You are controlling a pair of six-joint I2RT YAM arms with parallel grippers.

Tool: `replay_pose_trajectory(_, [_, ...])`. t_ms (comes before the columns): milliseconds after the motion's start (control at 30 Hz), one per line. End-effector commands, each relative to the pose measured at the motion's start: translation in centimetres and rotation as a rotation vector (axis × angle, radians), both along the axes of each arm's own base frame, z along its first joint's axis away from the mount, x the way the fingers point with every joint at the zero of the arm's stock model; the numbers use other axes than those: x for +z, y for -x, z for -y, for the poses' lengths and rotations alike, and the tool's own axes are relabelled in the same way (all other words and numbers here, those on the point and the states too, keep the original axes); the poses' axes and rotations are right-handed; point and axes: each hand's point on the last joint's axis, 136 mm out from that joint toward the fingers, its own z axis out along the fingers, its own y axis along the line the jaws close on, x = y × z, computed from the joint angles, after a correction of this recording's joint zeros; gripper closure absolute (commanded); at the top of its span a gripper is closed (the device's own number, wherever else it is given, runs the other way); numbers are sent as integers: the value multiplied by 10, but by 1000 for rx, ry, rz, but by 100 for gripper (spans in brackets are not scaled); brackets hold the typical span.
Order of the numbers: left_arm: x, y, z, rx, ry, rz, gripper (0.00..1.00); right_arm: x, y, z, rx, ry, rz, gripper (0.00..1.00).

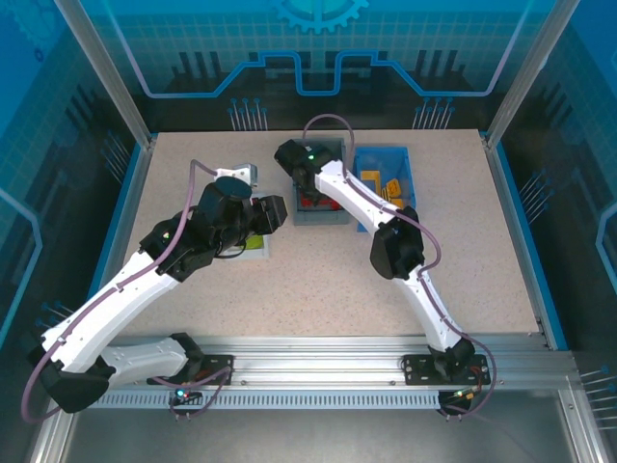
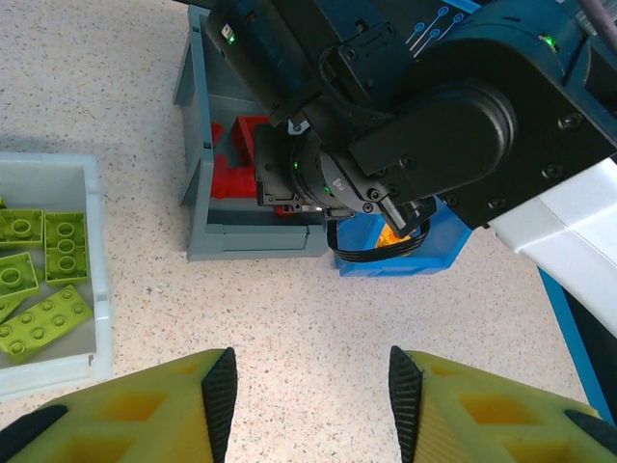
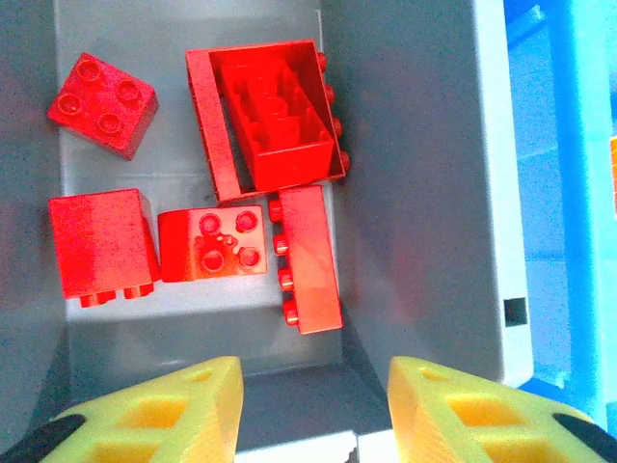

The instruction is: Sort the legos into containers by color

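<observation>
Yellow fingers of the right gripper are hanging spread, empty, over red legos in the grey bin at the worktop's far edge (left gripper also gaping, near the white bin); rising straight out is likely serving best

The white-and-black left arm was stretched forward and inward from its base, and the yellow-fingered left gripper was held with its jaws parted. The white-and-black right arm was bent leftward at the elbow. Its wrist was pointed downward, and the yellow-fingered right gripper was likewise spread apart.
</observation>
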Motion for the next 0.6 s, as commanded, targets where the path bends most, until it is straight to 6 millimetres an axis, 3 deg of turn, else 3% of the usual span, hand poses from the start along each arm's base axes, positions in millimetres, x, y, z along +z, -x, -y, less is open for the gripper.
replay_pose_trajectory(0, [6,5,-9,1,-9,10,51,81,10,-5,19,-58,153,57])
replay_pose_trajectory(167, [-5,6,-42,89,-18,-74,51,160,43,-5,102,-113,329,58])
replay_pose_trajectory(300, [-26,9,-81,205,-3,-168,47,187,83,25,151,-209,461,45])
replay_pose_trajectory(367, [-42,11,-105,290,32,-219,41,185,105,53,155,-230,509,29])
replay_pose_trajectory(400, [-50,12,-116,335,55,-237,35,183,113,68,146,-234,524,6])
replay_pose_trajectory(433, [-61,13,-128,383,86,-259,26,176,123,88,126,-228,529,0])
replay_pose_trajectory(467, [-68,11,-135,408,128,-257,2,168,132,111,83,-222,535,0])
replay_pose_trajectory(567, [-92,1,-147,436,183,-209,1,150,160,167,1,-155,581,0])
